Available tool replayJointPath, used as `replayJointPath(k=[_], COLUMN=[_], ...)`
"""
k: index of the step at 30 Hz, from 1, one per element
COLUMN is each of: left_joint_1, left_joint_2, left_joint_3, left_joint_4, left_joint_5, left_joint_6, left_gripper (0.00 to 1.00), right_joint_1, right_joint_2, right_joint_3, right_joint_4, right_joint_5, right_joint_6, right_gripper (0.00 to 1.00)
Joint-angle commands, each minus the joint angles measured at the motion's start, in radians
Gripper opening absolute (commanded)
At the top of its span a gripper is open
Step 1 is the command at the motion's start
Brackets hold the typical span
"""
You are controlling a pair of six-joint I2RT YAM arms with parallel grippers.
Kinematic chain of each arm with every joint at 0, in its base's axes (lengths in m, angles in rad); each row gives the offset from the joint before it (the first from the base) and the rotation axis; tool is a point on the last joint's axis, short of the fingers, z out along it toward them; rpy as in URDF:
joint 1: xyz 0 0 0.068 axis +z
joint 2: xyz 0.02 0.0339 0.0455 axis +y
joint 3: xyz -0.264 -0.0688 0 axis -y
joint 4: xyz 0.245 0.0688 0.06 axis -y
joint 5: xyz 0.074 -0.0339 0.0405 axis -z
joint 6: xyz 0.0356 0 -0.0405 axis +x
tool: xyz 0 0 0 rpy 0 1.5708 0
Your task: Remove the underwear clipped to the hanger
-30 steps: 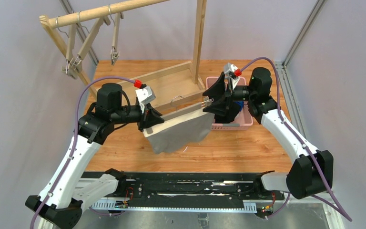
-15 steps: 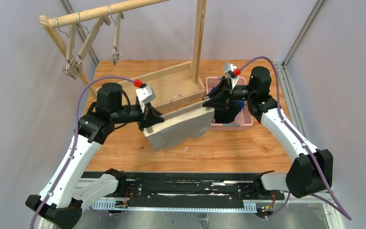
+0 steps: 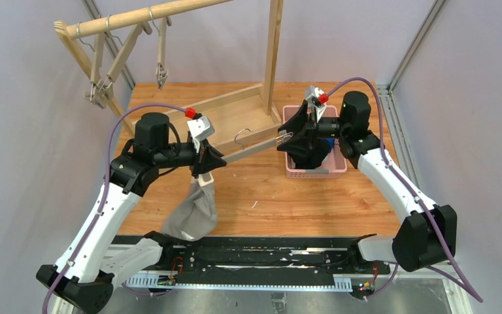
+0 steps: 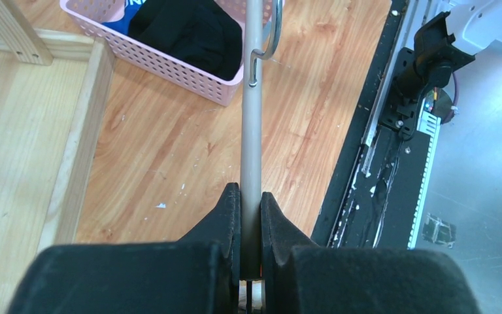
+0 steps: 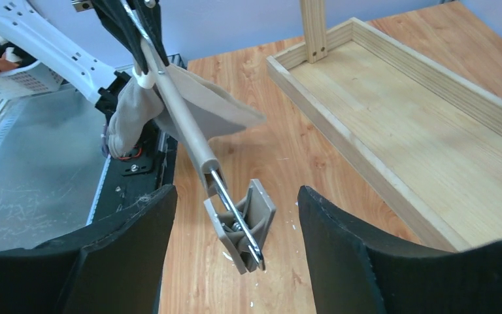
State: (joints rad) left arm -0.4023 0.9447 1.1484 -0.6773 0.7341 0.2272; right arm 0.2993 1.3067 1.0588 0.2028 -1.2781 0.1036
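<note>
The grey hanger bar [image 3: 251, 149] is held level between the arms. My left gripper [image 3: 208, 165] is shut on its left end, as the left wrist view [image 4: 250, 193] shows. The grey underwear [image 3: 193, 210] hangs limp from that left end only, down toward the table's near edge. It also shows in the right wrist view [image 5: 137, 111]. My right gripper [image 3: 294, 135] is open, its jaws [image 5: 236, 193] standing wide on either side of the bar's empty right clip [image 5: 242, 226] without touching it. The black underwear [image 4: 189, 33] and blue underwear [image 4: 121, 18] lie in the pink basket [image 4: 170, 65].
The pink basket [image 3: 314, 171] sits under my right gripper. A wooden rack [image 3: 271, 46] with a framed base [image 3: 235, 111] stands at the back, with empty clip hangers [image 3: 160, 59] on its rail. A black rail [image 3: 248, 252] runs along the near edge.
The grey underwear came free of the right clip and dropped, and now hangs from the left end only. My right gripper's jaws spread wide around the clip. The left gripper kept its hold.
</note>
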Motion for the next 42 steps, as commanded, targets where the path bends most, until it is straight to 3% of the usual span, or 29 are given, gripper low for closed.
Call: replayJointPath(k=[1,10,15,24,33,42], left_joint_1=[0.0,0.0,0.0,-0.002,-0.038,-0.094], left_joint_2=[-0.01,-0.063,-0.122,-0.164,-0.091,-0.025], left_joint_3=[0.007,0.007,-0.035,-0.214,-0.22,-0.24], left_joint_4=[0.061,0.129,0.26,0.703,0.825,1.007], left_joint_5=[0.004,-0.05,-0.089,-0.05,-0.069,-0.117], left_joint_6=[-0.021,-0.089,-0.178,-0.457,-0.526,-0.601], left_gripper=[0.0,0.0,0.0,0.0,0.0,0.0], right_joint_1=[0.015,0.014,0.014,0.017,0.018,0.101], right_joint_2=[-0.03,-0.156,-0.269,-0.337,-0.083,0.032], right_joint_3=[0.021,-0.069,-0.186,-0.338,-0.318,-0.219], right_joint_4=[-0.009,-0.024,0.082,0.511,1.327,1.359], right_joint_5=[0.068,0.294,0.41,0.503,0.482,0.472], right_joint_6=[-0.004,-0.014,0.064,0.402,0.891,0.859], right_gripper=[0.7,0.73,0.73,0.6,0.6,0.59])
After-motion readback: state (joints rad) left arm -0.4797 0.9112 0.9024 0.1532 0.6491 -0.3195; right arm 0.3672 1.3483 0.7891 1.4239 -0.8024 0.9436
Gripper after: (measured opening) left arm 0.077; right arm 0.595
